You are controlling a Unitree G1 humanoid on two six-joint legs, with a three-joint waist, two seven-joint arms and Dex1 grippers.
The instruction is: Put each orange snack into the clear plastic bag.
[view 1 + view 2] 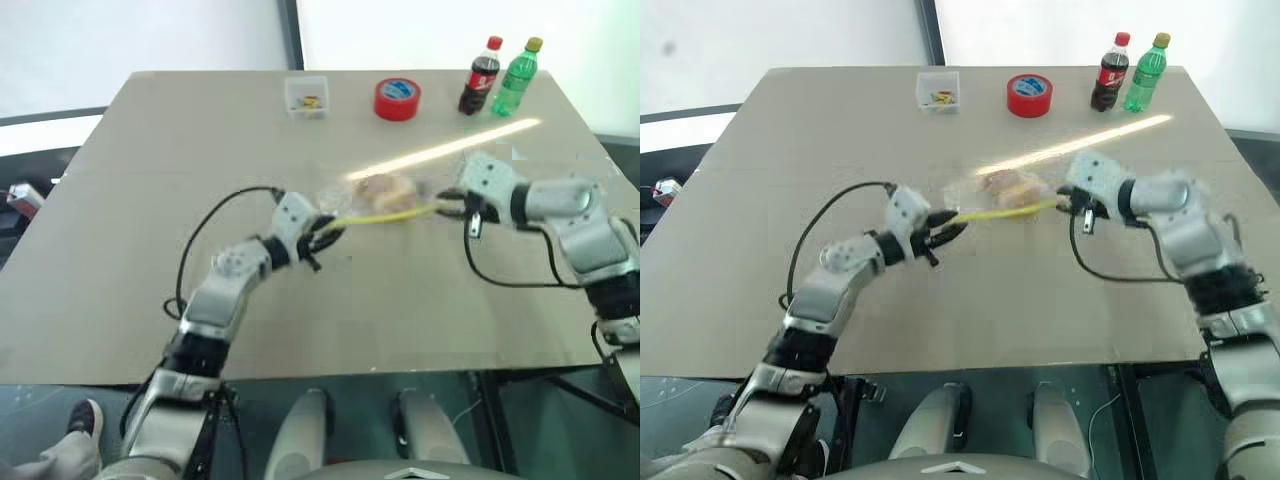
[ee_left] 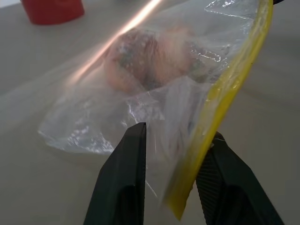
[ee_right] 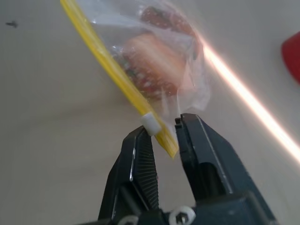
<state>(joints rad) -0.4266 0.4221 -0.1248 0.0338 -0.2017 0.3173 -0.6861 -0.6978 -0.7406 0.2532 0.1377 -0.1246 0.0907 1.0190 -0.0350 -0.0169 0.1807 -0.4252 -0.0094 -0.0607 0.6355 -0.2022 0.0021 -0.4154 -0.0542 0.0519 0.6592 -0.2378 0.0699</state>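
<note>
Straddling one end of the yellow strip, the left gripper (image 2: 176, 154) has its two ribbed black fingers parted, with the clear plastic bag (image 2: 154, 93) hanging in the gap; whether either pad presses the film cannot be told. At the strip's other end, the right gripper (image 3: 164, 136) also stands part open, the yellow edge and its small white slider sitting between the fingertips, close to the serrated inner faces. The bag stretches between the two grippers above the middle of the table (image 1: 150, 200), its crinkled, glossy transparent film sagging away from the taut strip. Inside it lie the orange snacks (image 3: 150, 61), rounded orange packets with darker speckles, bunched together against the film. Beyond the bag, near the far edge of the smooth tan tabletop, stand a red tape roll (image 1: 397, 98), a small clear square box (image 1: 306, 97) with tiny coloured bits inside, a dark cola bottle (image 1: 481, 76) with a red cap and a green bottle (image 1: 516, 77) with a yellow cap.
</note>
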